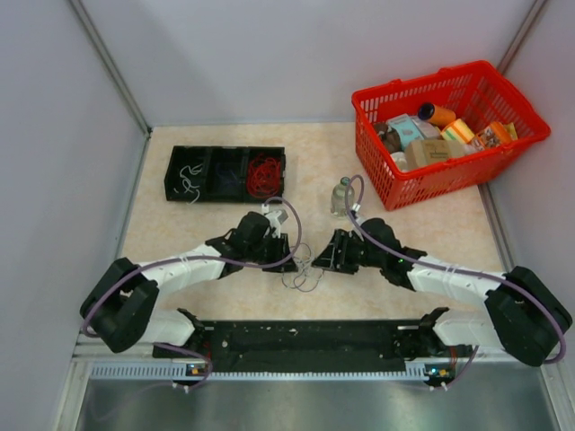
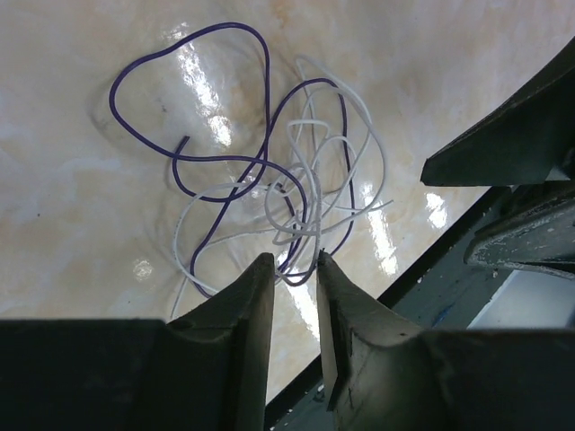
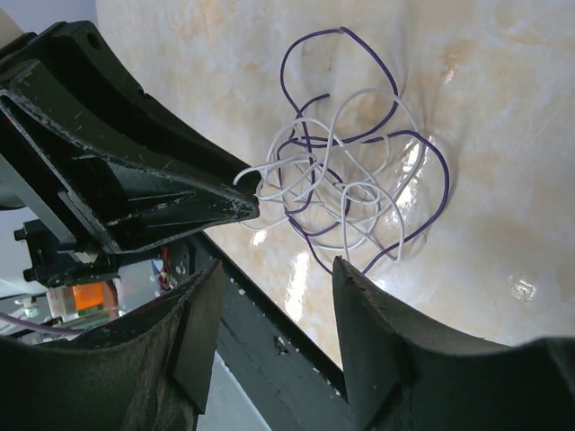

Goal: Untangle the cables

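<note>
A tangle of cables (image 1: 303, 269), one purple wire and one white wire looped through each other, lies on the table between my two grippers. In the left wrist view the tangle (image 2: 287, 193) sits just beyond my left gripper (image 2: 295, 262), whose jaws stand a narrow gap apart with the lowest loops at the tips. My right gripper (image 3: 277, 268) is half open beside the tangle (image 3: 337, 193), holding nothing. The left gripper's finger (image 3: 180, 197) touches the white loops. More cables, white (image 1: 189, 180) and red (image 1: 265, 173), lie in a black tray (image 1: 225, 190).
A red basket (image 1: 503, 148) full of groceries stands at the back right. A small clear bottle (image 1: 341, 196) stands just behind the right gripper (image 1: 325, 254). A black rail (image 1: 305, 337) runs along the near table edge, close under both grippers.
</note>
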Controlling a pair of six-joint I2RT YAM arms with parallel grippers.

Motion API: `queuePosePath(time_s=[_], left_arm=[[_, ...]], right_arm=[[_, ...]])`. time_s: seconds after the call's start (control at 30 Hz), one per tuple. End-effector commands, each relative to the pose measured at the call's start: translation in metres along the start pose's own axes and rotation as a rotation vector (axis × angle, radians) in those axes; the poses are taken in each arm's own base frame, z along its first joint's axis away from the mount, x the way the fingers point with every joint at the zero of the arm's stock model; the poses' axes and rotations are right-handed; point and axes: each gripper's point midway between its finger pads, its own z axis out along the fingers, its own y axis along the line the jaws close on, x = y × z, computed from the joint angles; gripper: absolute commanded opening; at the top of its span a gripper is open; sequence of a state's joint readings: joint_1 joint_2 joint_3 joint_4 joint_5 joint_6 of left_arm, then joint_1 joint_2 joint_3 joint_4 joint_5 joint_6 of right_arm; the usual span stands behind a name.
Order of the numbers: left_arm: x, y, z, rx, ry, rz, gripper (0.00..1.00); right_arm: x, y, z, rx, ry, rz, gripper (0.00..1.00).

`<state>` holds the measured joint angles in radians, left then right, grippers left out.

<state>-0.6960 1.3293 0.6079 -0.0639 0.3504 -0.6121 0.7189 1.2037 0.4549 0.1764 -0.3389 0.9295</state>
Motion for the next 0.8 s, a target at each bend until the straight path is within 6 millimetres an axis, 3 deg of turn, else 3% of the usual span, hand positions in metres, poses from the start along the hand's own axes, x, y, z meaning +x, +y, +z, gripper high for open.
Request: queuePosePath(time_s=[0.0, 0.1, 0.2, 0.3, 0.4, 0.57, 0.67, 0.77], left_arm=[[-0.024, -0.014, 0.005, 0.026, -0.063, 0.035, 0.23], [-0.03, -0.022, 0.003, 0.026, -0.062, 0.064, 0.0], [-0.041, -0.055, -0.015, 0.115, -0.107, 0.118, 0.0], [-0.054, -0.094, -0.046, 0.248, -0.174, 0.167, 0.0], [-0.067, -0.118, -0.075, 0.3, -0.226, 0.196, 0.0], [-0.072, -0.15, -0.099, 0.403, -0.213, 0.209, 0.0], [-0.075, -0.156, -0.105, 0.42, -0.226, 0.212, 0.0], [-0.078, -0.16, -0.112, 0.416, -0.234, 0.228, 0.0]], right_arm=[[-0.014, 0.029, 0.007, -0.079, -0.027, -0.03, 0.51], [-0.01, 0.028, 0.01, -0.083, -0.006, -0.038, 0.5], [-0.006, 0.028, 0.01, -0.081, 0.017, -0.097, 0.48], [-0.003, 0.023, 0.002, -0.07, 0.011, -0.174, 0.46], [-0.003, 0.022, -0.009, -0.071, -0.019, -0.238, 0.46], [-0.013, 0.051, -0.033, -0.186, -0.113, -0.289, 0.48], [-0.021, 0.071, -0.049, -0.272, -0.184, -0.316, 0.5], [-0.029, 0.07, -0.057, -0.242, -0.234, -0.325, 0.52]])
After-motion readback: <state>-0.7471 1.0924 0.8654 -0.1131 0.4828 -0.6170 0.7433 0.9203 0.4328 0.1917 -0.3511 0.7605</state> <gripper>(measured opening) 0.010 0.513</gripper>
